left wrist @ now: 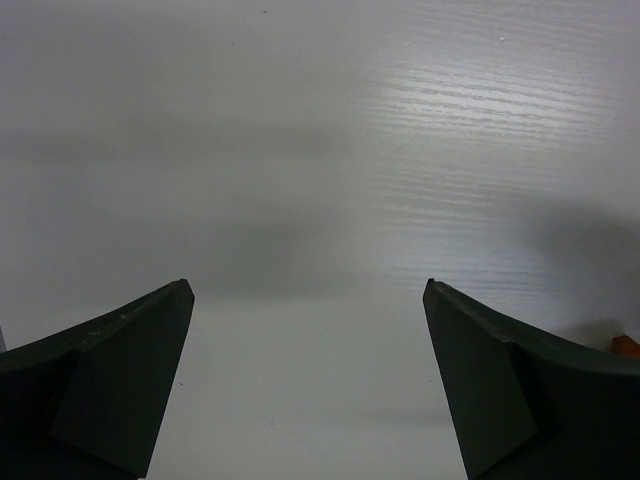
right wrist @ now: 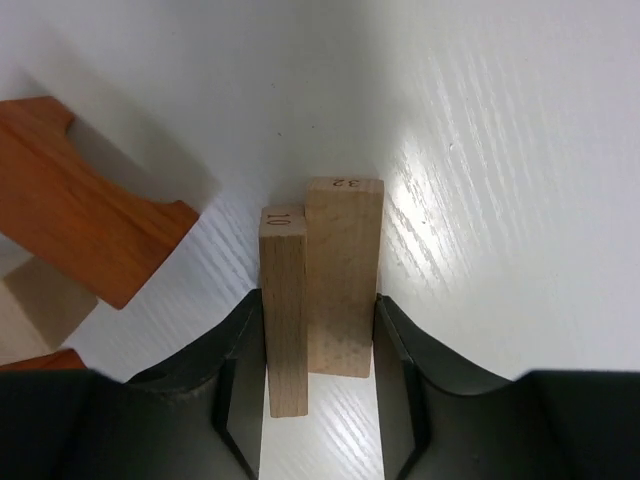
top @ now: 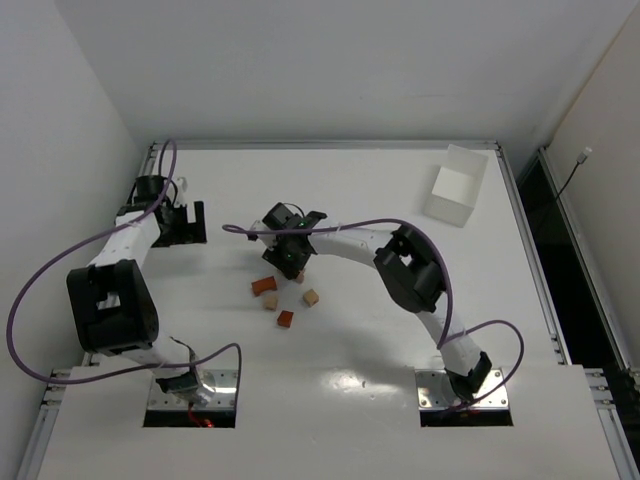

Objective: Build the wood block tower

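smooth, faintly grained white table (top: 350,380), with an open white box (top: 457,185) near its far right corner. the left gripper (left wrist: 310,300) hangs over bare surface, jaws spread wide. the right gripper (right wrist: 320,345) is clamped on two pale bars (right wrist: 322,280), flat-sided, side by side, with stamped ends. loose wood blocks (top: 286,319) lie mid-table beside it. one is a reddish-brown notched block (right wrist: 90,200).

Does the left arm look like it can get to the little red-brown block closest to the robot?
Probably yes. The left hand is open and empty, and only a couple of loose blocks lie between it and that block. The right hand is busy farther back, closed on two pale bars.
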`<state>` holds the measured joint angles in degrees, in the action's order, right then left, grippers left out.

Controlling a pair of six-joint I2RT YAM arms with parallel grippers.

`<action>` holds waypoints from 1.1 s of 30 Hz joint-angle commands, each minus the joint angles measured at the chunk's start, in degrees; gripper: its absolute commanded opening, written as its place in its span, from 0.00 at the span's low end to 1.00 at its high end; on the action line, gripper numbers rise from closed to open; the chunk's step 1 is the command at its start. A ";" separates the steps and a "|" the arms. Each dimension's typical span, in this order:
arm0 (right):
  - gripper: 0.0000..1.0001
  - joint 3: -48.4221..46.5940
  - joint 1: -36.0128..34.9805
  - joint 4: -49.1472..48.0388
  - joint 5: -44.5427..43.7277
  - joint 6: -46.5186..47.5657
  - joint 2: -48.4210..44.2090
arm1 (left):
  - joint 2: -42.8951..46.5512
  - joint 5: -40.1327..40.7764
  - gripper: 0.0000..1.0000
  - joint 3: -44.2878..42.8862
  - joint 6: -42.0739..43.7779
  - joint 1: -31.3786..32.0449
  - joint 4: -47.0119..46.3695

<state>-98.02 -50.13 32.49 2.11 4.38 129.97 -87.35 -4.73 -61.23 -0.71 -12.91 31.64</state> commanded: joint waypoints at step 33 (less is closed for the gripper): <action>0.00 -13.77 14.01 5.47 -10.45 -44.55 5.37 | 4.56 2.01 1.00 0.76 -4.39 3.94 -4.39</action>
<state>-110.87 -36.03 37.95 -4.99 -37.87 135.35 -84.55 -3.14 -60.88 -4.60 -8.97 28.84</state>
